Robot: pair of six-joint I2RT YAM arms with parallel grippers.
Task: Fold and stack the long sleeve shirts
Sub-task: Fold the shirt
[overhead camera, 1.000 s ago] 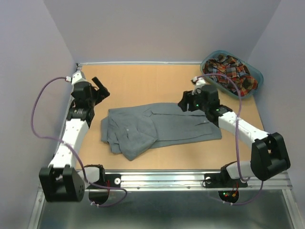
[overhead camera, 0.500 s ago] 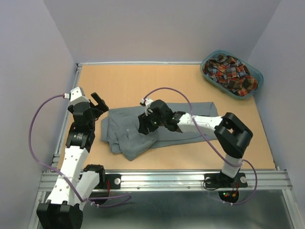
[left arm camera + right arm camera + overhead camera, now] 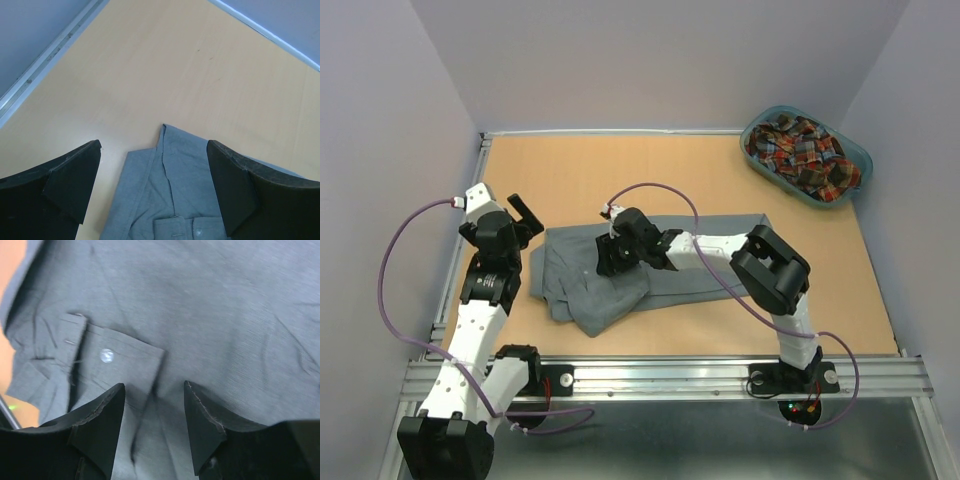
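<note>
While the right gripper (image 3: pixel 154 390) hovers part-open over the grey shirt (image 3: pixel 570 280), left gripper (image 3: pixel 154 145) spread wide at its edge, plaid shirt (image 3: pixel 800 150) in basket (image 3: pixel 866 160)

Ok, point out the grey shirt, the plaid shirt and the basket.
grey shirt (image 3: pixel 570 275), top view, its folded left part.
plaid shirt (image 3: pixel 800 150), top view, crumpled cloth inside the basket.
basket (image 3: pixel 865 160), top view, its teal right rim.

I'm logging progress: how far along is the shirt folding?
Done: the grey shirt lies partly folded. In hand: the right tool hovers open over its cloth; the left tool sits open at its edge. Left: finishing that fold, then the plaid shirt, heaped in the basket.
</note>
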